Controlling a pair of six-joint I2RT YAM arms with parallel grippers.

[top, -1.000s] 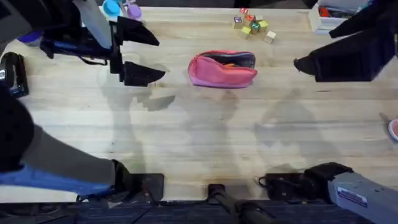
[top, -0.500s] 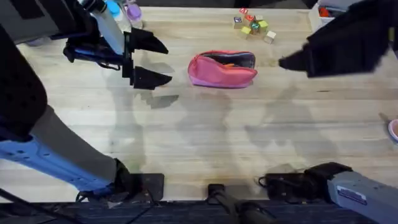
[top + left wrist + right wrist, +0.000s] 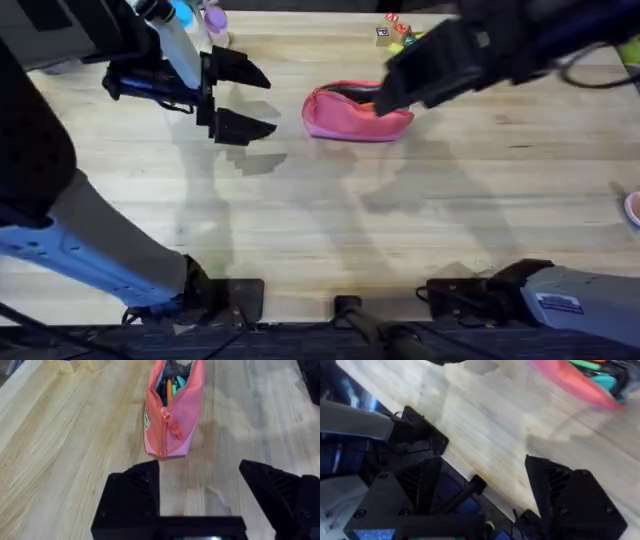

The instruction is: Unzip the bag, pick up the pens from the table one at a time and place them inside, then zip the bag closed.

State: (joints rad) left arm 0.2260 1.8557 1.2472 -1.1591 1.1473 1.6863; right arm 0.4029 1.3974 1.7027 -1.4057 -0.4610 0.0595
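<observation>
Now the bag lies at the far middle of the table, its zipper open, with pens showing inside it. The step in hand looks like the closing zip. To do it well, the left gripper, spread wide and empty just left of the bag, should pin the near end while the right gripper, also parted and holding nothing, takes the zipper pull. From overhead the right arm covers the bag's right end, so any pen there is hidden.
</observation>
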